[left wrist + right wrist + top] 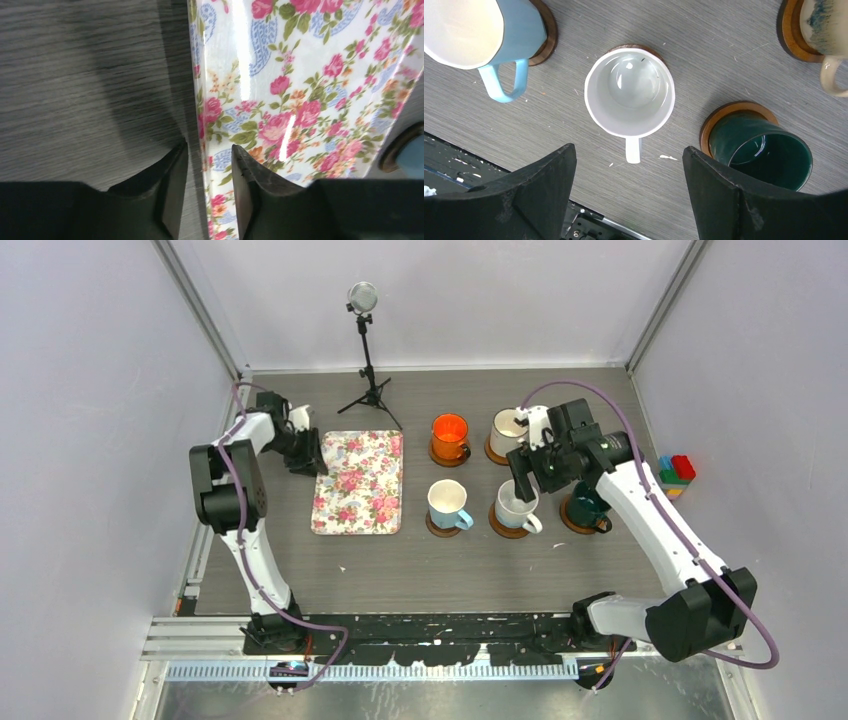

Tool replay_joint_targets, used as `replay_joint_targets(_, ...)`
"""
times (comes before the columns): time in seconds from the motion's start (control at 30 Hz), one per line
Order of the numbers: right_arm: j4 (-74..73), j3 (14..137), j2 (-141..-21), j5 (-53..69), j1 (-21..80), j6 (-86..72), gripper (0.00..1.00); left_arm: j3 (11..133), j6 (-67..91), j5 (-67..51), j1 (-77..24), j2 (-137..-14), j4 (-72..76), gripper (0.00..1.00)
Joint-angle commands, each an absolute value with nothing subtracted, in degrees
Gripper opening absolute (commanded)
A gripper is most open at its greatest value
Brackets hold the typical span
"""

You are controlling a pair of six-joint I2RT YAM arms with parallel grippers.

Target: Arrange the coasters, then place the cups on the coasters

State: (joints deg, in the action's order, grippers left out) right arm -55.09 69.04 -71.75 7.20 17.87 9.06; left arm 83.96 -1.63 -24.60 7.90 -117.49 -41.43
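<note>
Top view: five cups sat mid-right of frame, each on one of the coasters (436, 529): orange cup (449, 437) and beige cup (508, 426) in the upper row, light blue cup (447, 503), white cup (516, 508) and dark green cup (586, 506) in the lower row. Floral tray (358, 482) lay left of them. Left gripper (310, 455) sat at the tray's upper left edge. Right gripper (522, 485) hung over the white cup. Mic stand (366, 360) was at top centre, toy blocks (676, 475) at far right

Left wrist: left gripper (210, 152) was unclenched, jaws slightly apart and straddling the rim of the tray (310, 75), one finger over the table (75, 75), the other over the tray; couldn't tell if either touched the rim. Light blue cup (412, 160) was just visible at the right edge

Right wrist: right gripper (628, 149) was spread wide and held nothing. White cup (630, 95) was centred on its coaster (636, 47), handle pointing down-frame between the fingers. Light blue cup (469, 30) was upper left, dark green cup (769, 155) lower right, beige cup (824, 25) upper right, all on coasters
</note>
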Motion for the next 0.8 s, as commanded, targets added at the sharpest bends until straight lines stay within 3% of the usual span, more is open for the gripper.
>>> replay_joint_targets(0.0, -55.0, 72.9, -71.1, 7.8, 17.6, 7.9, 0.82, 84.3, -3.1, -19.8, 8.3, -115.1, -43.2, 0.53)
replay_joint_targets(0.13, -55.3, 74.7, -71.2, 8.0, 17.0, 7.2, 0.83, 85.6, -3.5, -18.4, 8.4, -109.1, -45.0, 0.89)
replay_joint_targets(0.2, -55.3, 75.5, -70.7, 8.6, 16.1, 7.0, 0.83, 87.3, -5.2, -18.4, 8.5, -106.7, -47.8, 0.98)
replay_joint_targets(0.5, -56.1, 81.0, -69.8, 17.7, 1.1, 10.3, 0.83, 96.5, -17.6, -21.3, 11.3, -97.7, -61.0, 1.00)
replay_joint_targets(0.67, -54.3, 79.1, -70.4, 22.1, -12.0, 14.7, 0.83, 103.4, -22.0, -28.1, 17.4, -96.7, -68.8, 1.00)
replay_joint_targets(0.77, -52.0, 77.4, -72.8, 27.4, -19.7, 15.1, 0.83, 101.3, -21.1, -28.2, 19.6, -94.9, -67.5, 1.00)
